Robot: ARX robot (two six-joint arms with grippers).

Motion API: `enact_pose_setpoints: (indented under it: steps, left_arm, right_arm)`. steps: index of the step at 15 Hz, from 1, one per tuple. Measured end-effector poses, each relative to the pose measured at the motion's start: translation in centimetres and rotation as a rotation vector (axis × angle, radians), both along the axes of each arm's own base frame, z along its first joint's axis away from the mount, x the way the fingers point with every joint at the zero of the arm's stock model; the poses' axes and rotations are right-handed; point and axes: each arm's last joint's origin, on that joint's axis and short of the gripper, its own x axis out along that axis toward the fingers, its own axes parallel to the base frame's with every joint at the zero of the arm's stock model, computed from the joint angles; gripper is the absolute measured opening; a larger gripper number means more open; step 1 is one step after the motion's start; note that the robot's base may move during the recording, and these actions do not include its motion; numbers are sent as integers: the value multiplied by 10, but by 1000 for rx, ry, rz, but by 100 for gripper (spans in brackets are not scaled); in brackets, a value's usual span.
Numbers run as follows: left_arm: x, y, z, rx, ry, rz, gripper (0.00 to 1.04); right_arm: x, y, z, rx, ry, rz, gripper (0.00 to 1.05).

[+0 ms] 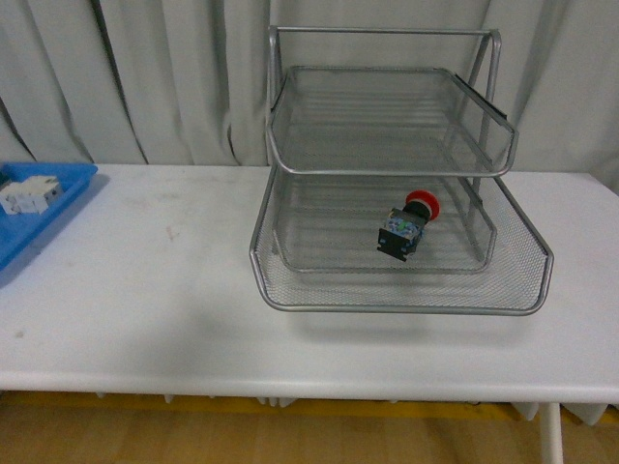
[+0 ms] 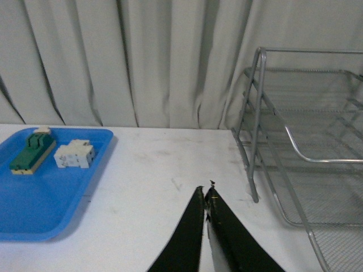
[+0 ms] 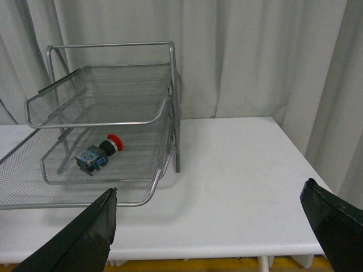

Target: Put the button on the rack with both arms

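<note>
Inside the rack, on a mesh tier beneath the top one, we see one button lying on its side, red cap toward the rack's back. Our left hand is clenched, fingertips pressed together on nothing, left of the rack. Our right hand is spread wide and empty, right of the rack. One blue tray sits well left of the rack on the bench, carrying two blocks, one green-topped and one white. The button's label is too small to read.
</note>
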Motion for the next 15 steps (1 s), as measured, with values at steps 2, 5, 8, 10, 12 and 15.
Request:
enact_pose_setpoints:
  steps: [2,5,8,10,12,15]
  left_arm:
    - [-15,14,-2,-4,-24,4,2]
    - [-31,25,-12,-1,-7,-5,2]
    - [-45,34,-17,-2,-10,1,2]
    - [-53,40,-21,-4,-35,-23,2]
    - [-59,48,-30,-3,8,13,2]
    - [-68,46,-24,-3,-29,-7,2]
  right_arm:
    - [0,0,0,0,0,0,98]
    - [0,0,0,0,0,0,98]
    - [0,0,0,0,0,0,98]
    - [0,0,0,0,0,0,98]
    - [0,0,0,0,0,0,98]
    - [0,0,0,0,0,0,98]
